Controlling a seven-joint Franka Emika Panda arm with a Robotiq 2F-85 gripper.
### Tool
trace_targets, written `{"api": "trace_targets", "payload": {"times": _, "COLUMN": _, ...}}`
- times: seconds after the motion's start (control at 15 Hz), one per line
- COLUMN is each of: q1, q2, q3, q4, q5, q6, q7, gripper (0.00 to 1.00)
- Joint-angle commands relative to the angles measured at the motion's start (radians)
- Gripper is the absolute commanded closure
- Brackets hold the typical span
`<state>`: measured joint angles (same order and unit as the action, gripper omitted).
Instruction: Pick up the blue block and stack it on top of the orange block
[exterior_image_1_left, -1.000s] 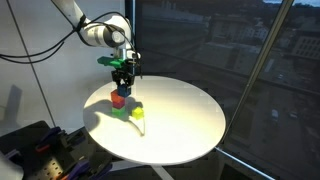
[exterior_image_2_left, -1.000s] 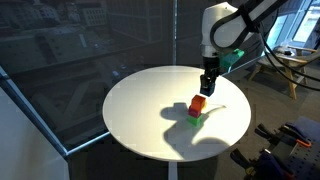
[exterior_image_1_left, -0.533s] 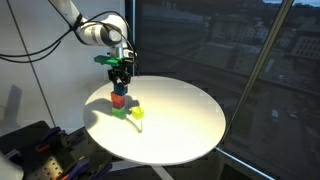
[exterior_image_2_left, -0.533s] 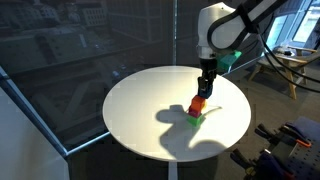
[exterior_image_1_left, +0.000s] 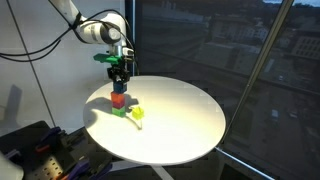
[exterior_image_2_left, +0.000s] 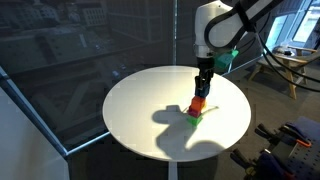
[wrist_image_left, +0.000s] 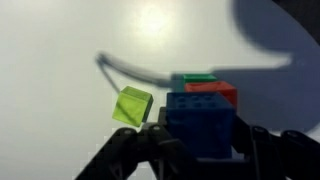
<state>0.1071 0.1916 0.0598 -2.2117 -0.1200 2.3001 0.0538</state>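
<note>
The blue block (wrist_image_left: 200, 122) is a dark blue cube held between my gripper's (wrist_image_left: 200, 150) fingers. In an exterior view the blue block (exterior_image_1_left: 118, 88) hangs directly over the orange block (exterior_image_1_left: 118, 100), very close to its top; I cannot tell whether they touch. The orange block (wrist_image_left: 218, 92) shows just behind the blue one in the wrist view, and below it in an exterior view (exterior_image_2_left: 198, 104). The gripper (exterior_image_1_left: 118, 78) points straight down above the stack.
A yellow cube (exterior_image_1_left: 137, 114) (wrist_image_left: 132, 106) lies beside the stack. A green cube (exterior_image_2_left: 196, 115) (wrist_image_left: 200, 77) sits under the orange block. All rest on a round white table (exterior_image_1_left: 190, 125) next to dark windows. The table's edge (exterior_image_2_left: 130, 135) drops off all round.
The gripper has shifted slightly sideways with the blue block, coming into line over the orange block. The other cubes have not moved.
</note>
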Motion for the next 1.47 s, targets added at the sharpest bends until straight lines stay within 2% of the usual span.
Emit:
{"api": "trace_targets", "payload": {"times": 0.0, "q1": 0.005, "q2": 0.024, "q3": 0.007, "q4": 0.048, "q5": -0.015, "q6": -0.044, "q7": -0.006, "gripper": 0.69}}
{"api": "trace_targets", "payload": {"times": 0.6, "q1": 0.022, "q2": 0.086, "q3": 0.011, "q4": 0.119, "q5": -0.018, "q6": -0.076, "q7": 0.007, "gripper": 0.69}}
{"api": "trace_targets", "payload": {"times": 0.67, "q1": 0.023, "q2": 0.089, "q3": 0.011, "q4": 0.123, "q5": -0.016, "q6": -0.078, "q7": 0.009, "gripper": 0.28}}
{"api": "trace_targets", "payload": {"times": 0.87, "q1": 0.024, "q2": 0.095, "q3": 0.009, "q4": 0.131, "q5": -0.014, "q6": -0.082, "q7": 0.01, "gripper": 0.05}}
{"api": "trace_targets", "payload": {"times": 0.93, "q1": 0.024, "q2": 0.096, "q3": 0.008, "q4": 0.132, "q5": -0.014, "q6": -0.084, "q7": 0.01, "gripper": 0.0}}
{"api": "trace_targets", "payload": {"times": 1.4, "q1": 0.006, "q2": 0.044, "q3": -0.006, "q4": 0.096, "q5": -0.003, "q6": -0.104, "q7": 0.007, "gripper": 0.0}}
